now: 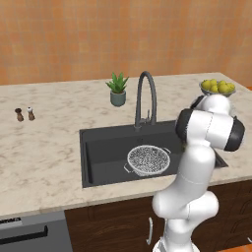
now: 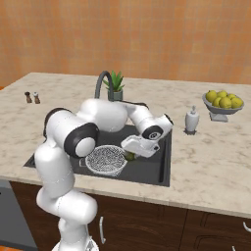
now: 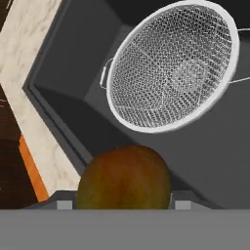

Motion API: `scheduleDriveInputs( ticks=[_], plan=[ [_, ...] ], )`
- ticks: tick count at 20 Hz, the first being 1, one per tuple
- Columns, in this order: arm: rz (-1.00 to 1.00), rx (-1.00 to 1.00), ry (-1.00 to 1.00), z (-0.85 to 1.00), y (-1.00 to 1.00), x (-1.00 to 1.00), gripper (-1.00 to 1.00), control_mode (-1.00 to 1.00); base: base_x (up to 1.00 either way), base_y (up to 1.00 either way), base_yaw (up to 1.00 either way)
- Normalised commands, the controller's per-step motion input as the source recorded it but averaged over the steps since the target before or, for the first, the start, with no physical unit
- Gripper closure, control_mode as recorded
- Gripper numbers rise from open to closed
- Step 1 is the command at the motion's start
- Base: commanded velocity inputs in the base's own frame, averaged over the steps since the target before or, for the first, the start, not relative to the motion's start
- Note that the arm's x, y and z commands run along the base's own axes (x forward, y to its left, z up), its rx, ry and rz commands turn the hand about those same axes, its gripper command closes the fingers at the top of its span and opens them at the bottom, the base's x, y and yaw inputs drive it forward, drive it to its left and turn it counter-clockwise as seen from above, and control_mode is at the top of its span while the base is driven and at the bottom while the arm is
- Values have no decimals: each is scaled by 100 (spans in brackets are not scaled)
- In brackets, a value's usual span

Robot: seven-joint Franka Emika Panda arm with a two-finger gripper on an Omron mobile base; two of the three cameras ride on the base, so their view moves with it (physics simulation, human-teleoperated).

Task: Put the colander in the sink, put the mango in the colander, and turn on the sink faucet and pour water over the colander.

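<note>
Sink: large dark grey rectangular basin set in the marble counter.

Faucet: dark gooseneck, rising at the sink's back rim; spout arches forward over the basin.

Colander: round white-silver mesh bowl, upright on the sink floor, near the sink's front wall; small handles at the sides. Hand view looks into its open mouth; the steel drain shows faintly through the mesh.

Mango: oval, olive-green with an orange-brown blush. Held above the sink, just beside the colander's rim and outside the bowl. In the right base view a small green bit of it shows under the hand, at the colander's right edge.

Arm: rises in front of the sink, elbow high, forearm reaching over the sink's right half, hand tilted down toward the basin.

Gripper: jaws clasped on the mango, fingertips at either side of the fruit at the hand view's bottom.
</note>
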Motion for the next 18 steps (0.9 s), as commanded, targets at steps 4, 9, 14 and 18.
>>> scheduleDriveInputs(
  ticks=[4,9,14,18],
  plan=[
    [0,0,-14,-2,34,2,100,-100,0,0,0],
    [0,0,-13,-5,42,7,100,-100,0,0,0],
    [0,-2,-3,-26,39,39,100,-100,0,0,0],
    [0,-2,-5,-48,0,17,100,-100,0,0,0]
  ],
)
